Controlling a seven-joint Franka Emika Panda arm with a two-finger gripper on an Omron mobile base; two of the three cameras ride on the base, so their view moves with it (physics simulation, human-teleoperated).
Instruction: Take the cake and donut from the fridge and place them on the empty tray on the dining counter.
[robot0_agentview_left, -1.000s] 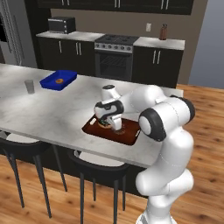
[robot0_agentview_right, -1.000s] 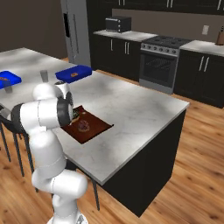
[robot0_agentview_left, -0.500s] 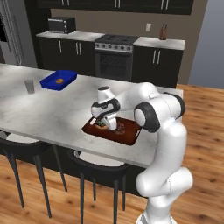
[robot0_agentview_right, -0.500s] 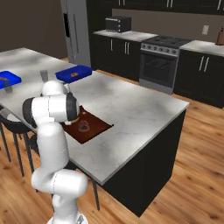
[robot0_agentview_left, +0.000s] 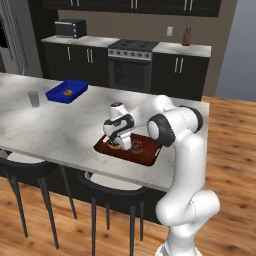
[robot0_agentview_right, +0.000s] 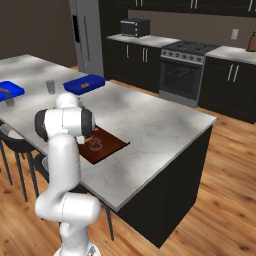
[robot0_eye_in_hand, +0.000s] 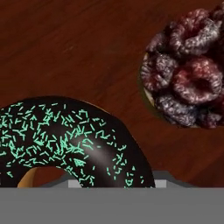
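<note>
Reaching low over the tray (robot0_agentview_left: 145, 156), the white arm bends down so its gripper (robot0_agentview_left: 114, 144) sits right at the tray's left end. The tray is flat and dark red-brown, and it lies on the dining counter (robot0_agentview_left: 55, 131) close to the near edge, not far from the counter's right end.

From the hand camera, the donut (robot0_eye_in_hand: 74, 146) is very close. It is a ring with dark chocolate icing and lots of tiny green sprinkles, and a bit of tan shows at its hole. It lies on the tray's wood-colored floor (robot0_eye_in_hand: 78, 52). Beside it, up and to the right in that view, sits the cake (robot0_eye_in_hand: 188, 83), a bumpy dark red lump that looks like a pile of berries. The two are near each other but not touching.

In the left base view the cake (robot0_agentview_left: 137, 146) is a small dark blob on the tray just right of the gripper. In the right base view the cake (robot0_agentview_right: 95, 144) shows on the tray (robot0_agentview_right: 107, 145) next to the arm.

The finger tips are hidden, so I cannot tell how wide the gripper is or if it has hold of the donut.

Farther back on the counter is a blue tray (robot0_agentview_left: 67, 91), with a small glass (robot0_agentview_left: 33, 98) near it. A second blue tray (robot0_agentview_right: 9, 91) shows in the right base view, and the fridge (robot0_agentview_right: 88, 35) stands at the back.
</note>
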